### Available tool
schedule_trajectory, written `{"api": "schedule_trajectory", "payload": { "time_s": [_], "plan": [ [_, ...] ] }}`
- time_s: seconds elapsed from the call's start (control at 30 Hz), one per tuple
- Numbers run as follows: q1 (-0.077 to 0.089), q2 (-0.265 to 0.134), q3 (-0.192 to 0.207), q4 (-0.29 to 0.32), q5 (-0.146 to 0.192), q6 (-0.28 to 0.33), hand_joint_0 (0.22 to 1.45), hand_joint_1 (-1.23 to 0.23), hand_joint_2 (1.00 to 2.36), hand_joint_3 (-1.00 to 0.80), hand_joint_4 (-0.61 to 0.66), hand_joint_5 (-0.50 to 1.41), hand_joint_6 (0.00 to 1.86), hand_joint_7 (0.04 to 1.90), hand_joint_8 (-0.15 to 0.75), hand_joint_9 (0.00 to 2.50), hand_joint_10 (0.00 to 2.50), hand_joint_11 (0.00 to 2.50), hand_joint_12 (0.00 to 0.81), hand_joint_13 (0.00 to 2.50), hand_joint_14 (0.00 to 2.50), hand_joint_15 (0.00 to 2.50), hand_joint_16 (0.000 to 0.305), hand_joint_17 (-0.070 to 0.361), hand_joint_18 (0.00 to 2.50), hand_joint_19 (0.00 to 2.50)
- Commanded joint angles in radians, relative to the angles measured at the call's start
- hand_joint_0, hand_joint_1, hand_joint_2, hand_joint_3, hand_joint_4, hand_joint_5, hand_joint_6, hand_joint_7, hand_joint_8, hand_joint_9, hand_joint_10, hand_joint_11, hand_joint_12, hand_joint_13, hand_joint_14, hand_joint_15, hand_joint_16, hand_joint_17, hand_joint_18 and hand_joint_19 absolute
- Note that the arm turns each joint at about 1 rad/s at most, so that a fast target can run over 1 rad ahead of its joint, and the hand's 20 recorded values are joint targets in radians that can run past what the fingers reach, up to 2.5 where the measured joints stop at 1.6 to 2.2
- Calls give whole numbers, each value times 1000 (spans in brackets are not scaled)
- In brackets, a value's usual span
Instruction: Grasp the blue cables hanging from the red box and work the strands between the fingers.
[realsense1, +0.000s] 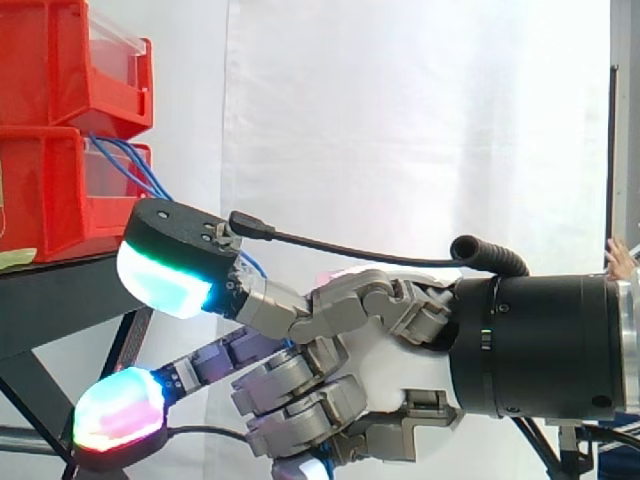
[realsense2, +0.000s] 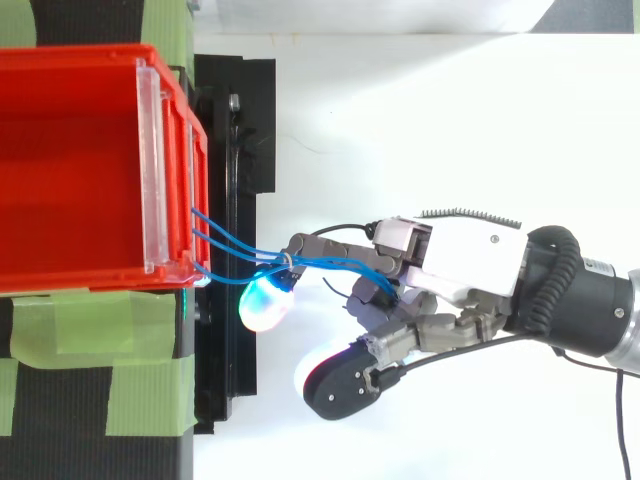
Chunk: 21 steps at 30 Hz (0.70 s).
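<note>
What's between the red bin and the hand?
Top view: blue cables run from the red bin over the black stand into the hand.

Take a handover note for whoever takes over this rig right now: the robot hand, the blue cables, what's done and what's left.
Hand: the robot hand is shut on the thin blue cables, its fingers curled and the strands running between them toward the palm.
Things: the cables come out of the front of the lower red plastic box on the black stand and span the gap to the hand.
Done: the grasp, as far as can be seen.
Left: work the strands between the fingers.
</note>
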<state>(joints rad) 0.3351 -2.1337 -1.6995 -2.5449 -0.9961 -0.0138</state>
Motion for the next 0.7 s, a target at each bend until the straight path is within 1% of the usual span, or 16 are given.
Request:
{"api": "schedule_trajectory", "payload": {
  "time_s": [0.0, 0.13, 0.2, 0.23, 0.27, 0.3, 0.33, 0.37, 0.4, 0.43, 0.47, 0.5, 0.57, 0.63, 0.67],
  "plan": [
    [-1, 2, 0, -5, 1, 8, 776, -595, 1000, -1000, 305, 21, 0, 1234, 494, 1545, 2500, 2500, 641, 1868, 2500, 1698, 221, 166, 2349, 764],
    [1, 3, 0, -9, 7, 14, 776, -591, 1000, -1000, 304, 26, 0, 1234, 494, 1546, 2500, 2500, 644, 1870, 2500, 1697, 219, 165, 2346, 752],
    [2, 5, 9, -12, 37, 26, 776, -590, 1000, -1000, 301, 28, 0, 1231, 493, 1545, 2500, 2500, 643, 1869, 2500, 1696, 219, 164, 2346, 753],
    [1, 3, 18, -14, 73, 35, 776, -590, 1000, -1000, 301, 27, 0, 1236, 493, 1545, 2500, 2500, 643, 1868, 2500, 1696, 219, 164, 2346, 753],
    [1, 3, 21, -17, 85, 37, 775, -591, 1000, -1000, 306, 30, 1, 1231, 493, 1546, 2500, 2500, 643, 1868, 2500, 1697, 219, 164, 2346, 753],
    [2, 6, 32, -40, 128, 43, 776, -589, 1000, -1000, 305, 32, 1, 1232, 495, 1546, 2500, 2500, 643, 1868, 2500, 1696, 219, 164, 2345, 754],
    [2, 8, 38, -72, 155, 48, 776, -589, 1000, -1000, 304, 32, 0, 1233, 495, 1546, 2500, 2500, 642, 1867, 2500, 1695, 219, 164, 2345, 755],
    [2, 12, 40, -86, 162, 52, 775, -590, 1000, -1000, 307, 35, 1, 1236, 495, 1547, 2500, 2500, 641, 1867, 2500, 1696, 218, 163, 2344, 758],
    [2, 21, 40, -117, 169, 71, 775, -590, 1000, -1000, 302, 37, 1, 1233, 495, 1546, 2500, 2500, 641, 1867, 2500, 1696, 217, 163, 2343, 758],
    [4, 35, 40, -146, 166, 100, 775, -590, 1000, -1000, 300, 38, 1, 1232, 495, 1546, 2500, 2500, 641, 1866, 2500, 1697, 217, 163, 2343, 759],
    [4, 35, 40, -146, 166, 100, 776, -588, 1000, -1000, 300, 38, 1, 1233, 495, 1547, 2500, 2500, 641, 1866, 2500, 1697, 219, 164, 2344, 756],
    [2, 52, 40, -178, 169, 136, 776, -588, 1000, -1000, 301, 39, 1, 1233, 494, 1546, 2500, 2500, 641, 1865, 2500, 1698, 217, 163, 2342, 758],
    [2, 58, 40, -202, 165, 166, 775, -589, 1000, -1000, 298, 40, 0, 1234, 495, 1546, 2500, 2500, 641, 1865, 2500, 1698, 217, 163, 2343, 758],
    [2, 58, 40, -209, 165, 175, 775, -589, 1000, -1000, 301, 40, 0, 1239, 495, 1546, 2500, 2500, 641, 1865, 2500, 1699, 217, 163, 2342, 759],
    [2, 61, 38, -229, 166, 215, 776, -589, 1000, -1000, 301, 40, 1, 1238, 495, 1547, 2500, 2500, 640, 1864, 2500, 1698, 217, 163, 2342, 758]
  ]
}}
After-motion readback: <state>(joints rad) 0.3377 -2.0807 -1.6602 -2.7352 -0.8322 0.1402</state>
